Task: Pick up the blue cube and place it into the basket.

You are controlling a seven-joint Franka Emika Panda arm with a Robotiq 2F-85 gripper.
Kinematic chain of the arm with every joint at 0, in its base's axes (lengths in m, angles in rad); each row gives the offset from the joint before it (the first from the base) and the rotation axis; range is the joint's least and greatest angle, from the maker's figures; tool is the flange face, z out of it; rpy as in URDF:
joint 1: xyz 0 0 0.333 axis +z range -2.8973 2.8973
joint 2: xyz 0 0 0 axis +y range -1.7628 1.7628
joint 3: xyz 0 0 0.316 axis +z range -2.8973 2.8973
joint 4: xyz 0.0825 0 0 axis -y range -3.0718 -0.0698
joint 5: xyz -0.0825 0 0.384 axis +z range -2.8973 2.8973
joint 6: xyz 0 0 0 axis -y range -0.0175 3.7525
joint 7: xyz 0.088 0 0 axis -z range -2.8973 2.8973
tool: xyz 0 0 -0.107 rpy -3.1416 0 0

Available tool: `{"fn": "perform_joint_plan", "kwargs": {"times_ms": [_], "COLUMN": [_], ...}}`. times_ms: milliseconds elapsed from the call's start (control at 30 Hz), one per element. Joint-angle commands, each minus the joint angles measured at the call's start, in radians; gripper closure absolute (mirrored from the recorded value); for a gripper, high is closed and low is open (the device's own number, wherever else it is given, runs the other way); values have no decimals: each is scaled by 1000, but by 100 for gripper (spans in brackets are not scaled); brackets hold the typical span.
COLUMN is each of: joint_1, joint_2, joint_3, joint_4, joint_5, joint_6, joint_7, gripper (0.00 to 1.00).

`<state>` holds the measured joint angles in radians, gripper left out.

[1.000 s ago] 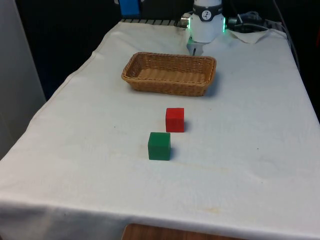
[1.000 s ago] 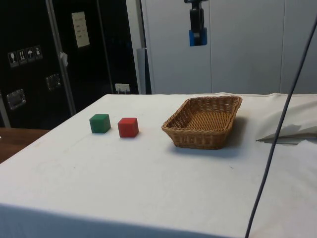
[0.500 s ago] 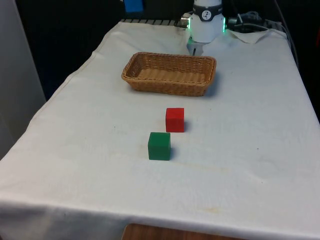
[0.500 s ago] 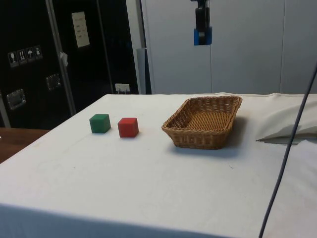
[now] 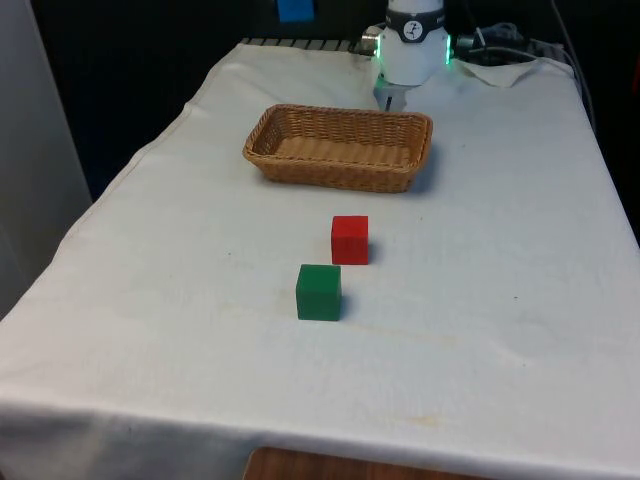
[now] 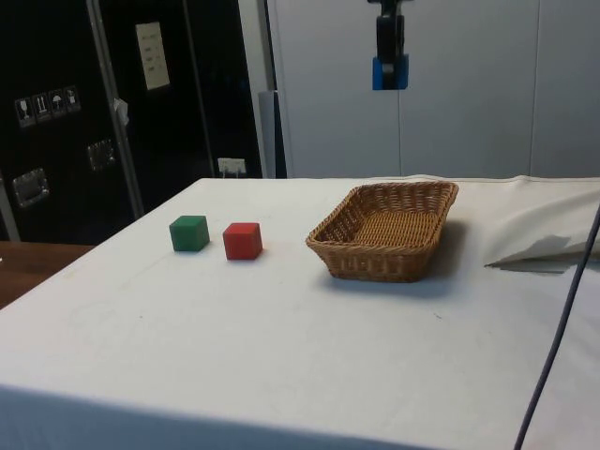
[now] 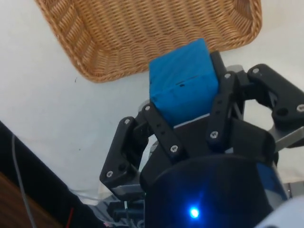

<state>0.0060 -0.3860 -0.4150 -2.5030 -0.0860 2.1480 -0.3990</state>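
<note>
red cube beside green cube, apart | both on white cloth

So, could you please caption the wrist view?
Gripper holds the blue cube above the wicker basket.

The basket was woven of tan wicker, rough and ribbed. The table was covered by a white matt cloth, faintly creased near its edges. The blue cube, red cube and green cube appeared smooth and matt. The gripper was seen as black, slightly glossy plastic or metal, fastened with silvery screws.
</note>
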Motion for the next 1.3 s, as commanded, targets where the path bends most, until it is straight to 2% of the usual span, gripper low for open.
{"fn": "perform_joint_plan", "kwargs": {"times_ms": [0,167,300,433,467,533,733,767,800,833,1100,1133,1167,1267], "joint_1": [1,2,-3,4,3,7,14,15,11,16,20,15,20,22], "joint_2": [-4,0,-18,-15,-13,-6,25,31,22,45,112,99,112,143], "joint_3": [10,19,23,30,25,36,44,46,44,50,69,66,69,79], "joint_4": [-9,-11,-26,-47,-39,-65,-95,-99,-92,-106,-137,-128,-137,-147], "joint_5": [-2,2,-3,3,4,8,24,29,22,37,83,71,83,106], "joint_6": [9,0,7,29,12,55,109,117,97,135,213,188,213,247], "joint_7": [20,30,42,57,45,67,80,80,71,81,79,74,79,79], "gripper": [100,100,100,100,100,100,100,100,100,100,100,100,100,100]}}
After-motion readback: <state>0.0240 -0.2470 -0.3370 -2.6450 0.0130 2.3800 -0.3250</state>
